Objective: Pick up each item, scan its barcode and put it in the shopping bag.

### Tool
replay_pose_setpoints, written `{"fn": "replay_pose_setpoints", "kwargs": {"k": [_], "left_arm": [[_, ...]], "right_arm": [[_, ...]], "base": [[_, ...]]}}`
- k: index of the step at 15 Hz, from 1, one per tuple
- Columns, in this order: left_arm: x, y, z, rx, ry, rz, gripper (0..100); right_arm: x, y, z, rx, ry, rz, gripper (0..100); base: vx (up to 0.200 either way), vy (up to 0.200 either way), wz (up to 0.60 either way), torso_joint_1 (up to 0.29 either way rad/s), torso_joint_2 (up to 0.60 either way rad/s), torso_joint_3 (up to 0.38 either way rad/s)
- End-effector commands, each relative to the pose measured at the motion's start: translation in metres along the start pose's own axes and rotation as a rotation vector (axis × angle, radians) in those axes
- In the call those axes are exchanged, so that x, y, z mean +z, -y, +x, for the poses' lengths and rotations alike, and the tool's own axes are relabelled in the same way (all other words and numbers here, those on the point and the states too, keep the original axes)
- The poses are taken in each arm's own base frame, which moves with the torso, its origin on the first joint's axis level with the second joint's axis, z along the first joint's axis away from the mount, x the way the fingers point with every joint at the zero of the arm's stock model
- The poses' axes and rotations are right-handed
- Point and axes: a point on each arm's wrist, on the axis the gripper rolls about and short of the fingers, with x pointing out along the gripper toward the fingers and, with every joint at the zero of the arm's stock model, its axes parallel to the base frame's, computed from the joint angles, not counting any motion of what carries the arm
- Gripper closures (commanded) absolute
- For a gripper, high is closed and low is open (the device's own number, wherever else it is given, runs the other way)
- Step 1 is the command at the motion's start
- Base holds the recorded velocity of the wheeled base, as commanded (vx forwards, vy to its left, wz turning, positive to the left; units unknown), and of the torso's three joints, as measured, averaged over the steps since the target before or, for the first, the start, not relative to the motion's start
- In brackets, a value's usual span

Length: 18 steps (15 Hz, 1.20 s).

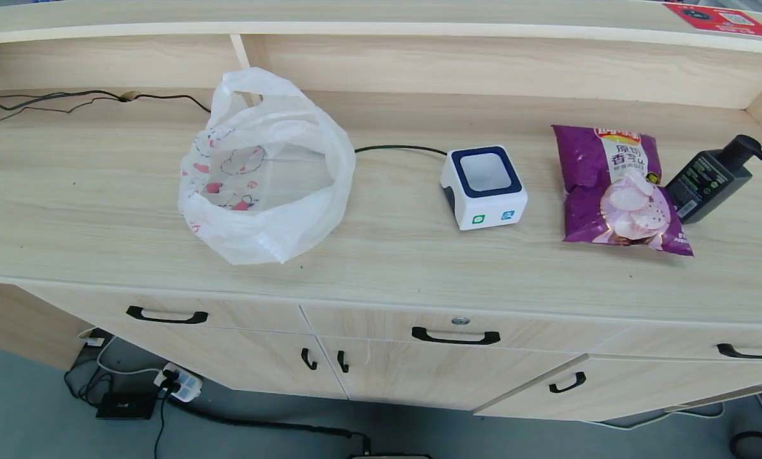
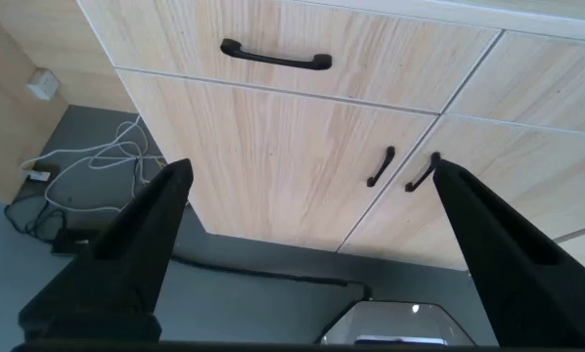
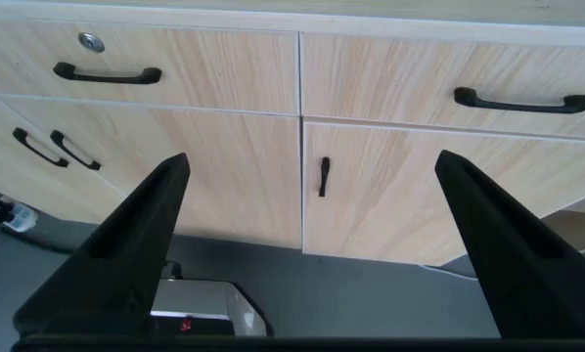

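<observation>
1. While both arms hang low before the pale wooden cabinet doors (image 2: 273,127), the left gripper (image 2: 312,166) and right gripper (image 3: 312,161) stand with fingers spread wide and hold nothing; on rising they could clip the light wooden counter (image 1: 387,255).
2. Centre left in the head view, the limp white plastic shopping bag (image 1: 266,172) gapes; its mouth may collapse under a dropped item.
3. At right, the purple foil crisp packet (image 1: 617,191) lies just beside the dark pump bottle (image 1: 709,178); gripping one may shove the other, and the foil may slip before reaching the white cube scanner (image 1: 483,188).
</observation>
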Motion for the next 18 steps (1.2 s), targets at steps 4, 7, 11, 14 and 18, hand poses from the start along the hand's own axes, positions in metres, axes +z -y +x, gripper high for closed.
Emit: {"fn": "replay_pose_setpoints", "kwargs": {"k": [4,7,11,14,18], "left_arm": [[0.000,0.000,0.000,0.000,0.003,-0.005,0],[0.000,0.000,0.000,0.000,0.003,-0.002,0],[0.000,0.000,0.000,0.001,0.003,0.000,0],[0.000,0.000,0.000,0.001,0.003,-0.002,0],[0.000,0.000,0.000,0.000,0.003,-0.003,0]], "right_arm": [[0.000,0.000,0.000,0.000,0.002,-0.014,0],[0.003,0.000,-0.001,0.019,0.007,-0.050,0],[0.001,0.000,0.000,0.024,0.002,-0.031,0],[0.000,0.000,0.000,0.023,0.001,-0.033,0],[0.075,-0.001,-0.012,0.074,0.146,-0.078,0]], "base": [[0.000,0.000,0.00,0.000,0.00,0.000],[0.000,0.000,0.00,0.000,0.00,0.000],[0.150,0.000,0.00,-0.003,0.00,0.005],[0.067,0.000,0.00,-0.001,0.00,0.004],[0.000,0.000,0.00,0.000,0.00,0.000]]}}
